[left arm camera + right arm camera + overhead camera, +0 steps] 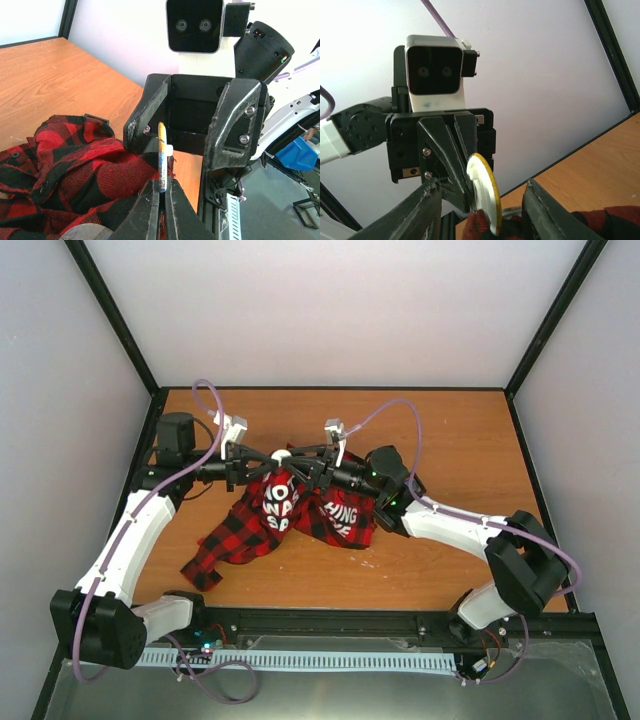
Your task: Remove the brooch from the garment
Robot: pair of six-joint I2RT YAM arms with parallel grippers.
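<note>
Left wrist: left fingers [145, 212] pinched shut on the edge-on brooch [161, 155]; right wrist shows its white face between half-open right fingers [417, 215]

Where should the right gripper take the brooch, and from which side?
I'd pinch the brooch across its two flat faces, on the free part of the disc beyond the left gripper, which is shut on its rim. Bring the right gripper straight in from opposite: the disc stands edge-on between its open fingers, rising out of the garment.
</note>
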